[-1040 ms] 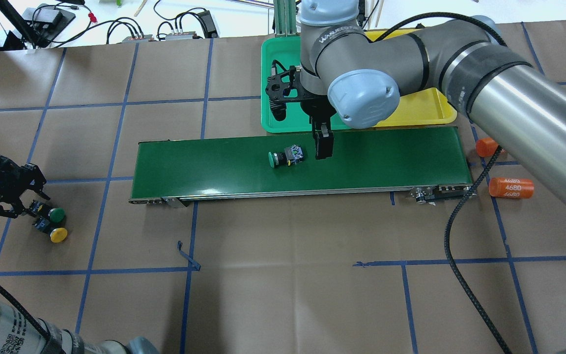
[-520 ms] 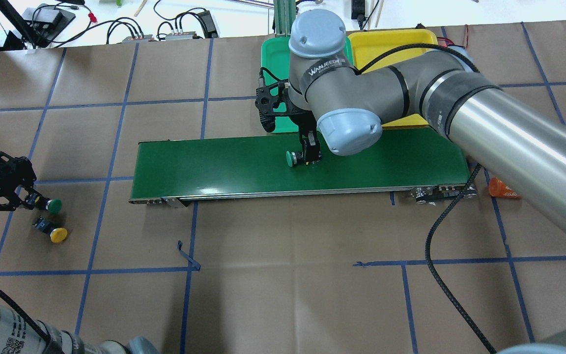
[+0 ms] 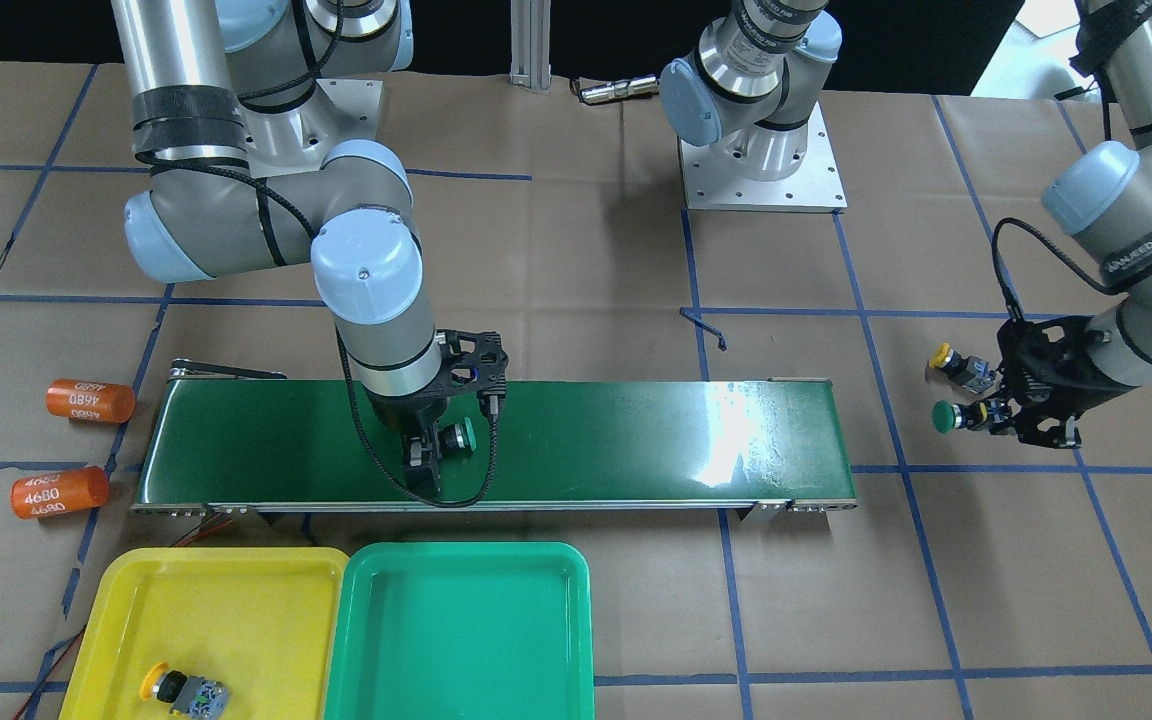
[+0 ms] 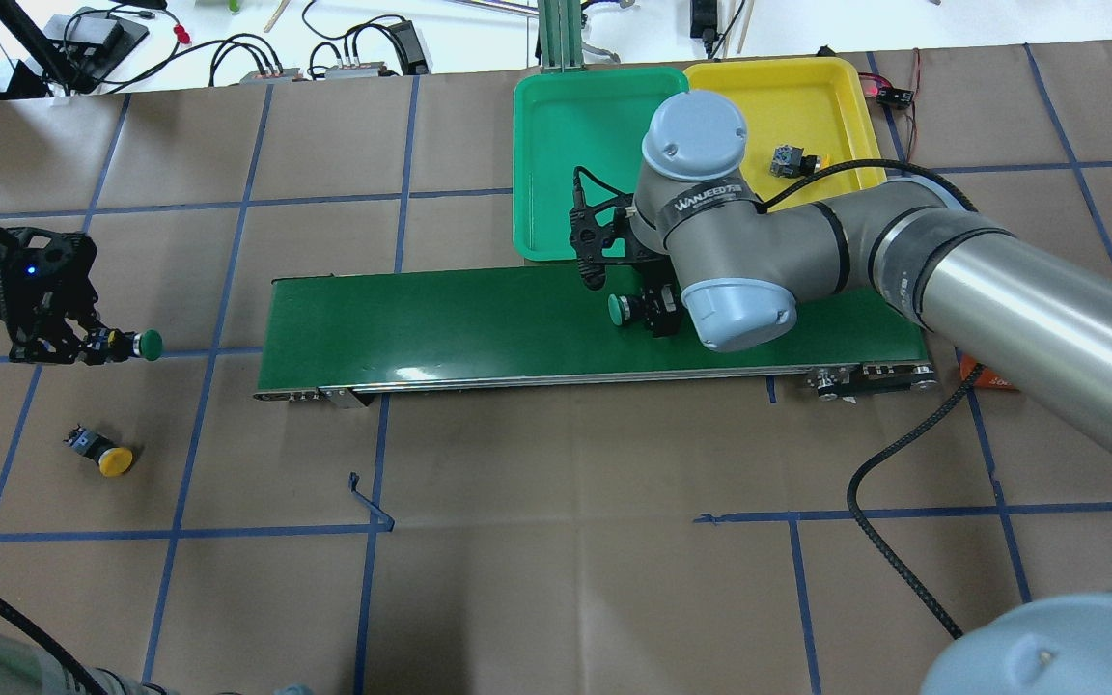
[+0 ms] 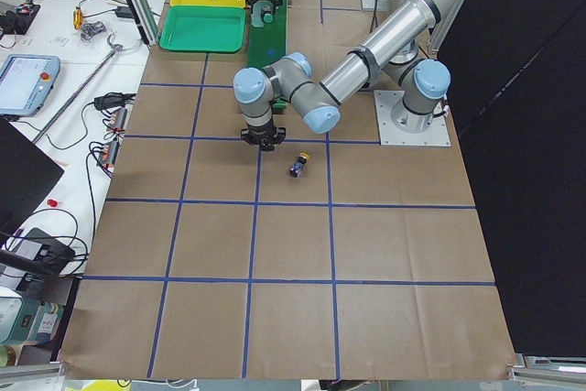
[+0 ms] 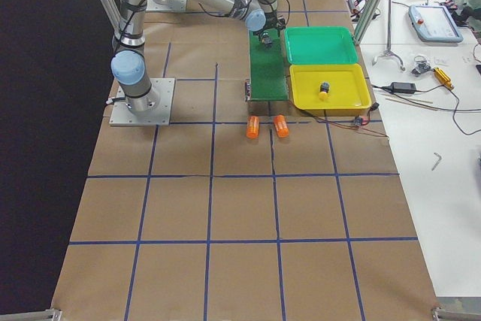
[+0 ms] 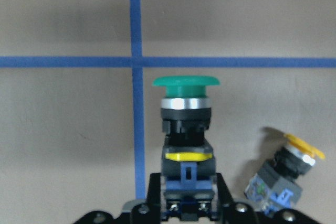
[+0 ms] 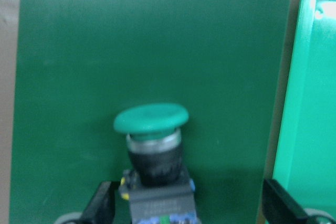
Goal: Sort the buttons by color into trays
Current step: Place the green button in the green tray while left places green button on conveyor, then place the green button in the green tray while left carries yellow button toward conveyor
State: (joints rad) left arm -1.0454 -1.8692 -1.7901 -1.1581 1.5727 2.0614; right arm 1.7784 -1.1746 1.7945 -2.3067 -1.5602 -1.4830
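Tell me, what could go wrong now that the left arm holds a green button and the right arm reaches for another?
The right gripper pinches its belt button only by the body's end, so it might slip before reaching the green tray. The left gripper grips the other green button and might drop it.

The left arm [image 3: 1141, 245] stretches far out to its side, and the left hand [image 4: 93, 346] squeezes a green button [image 4: 146, 344]. The right arm [image 4: 1000, 294] bends in, its right hand [image 4: 657, 312] pointing down, open around another green button [image 4: 621, 309].
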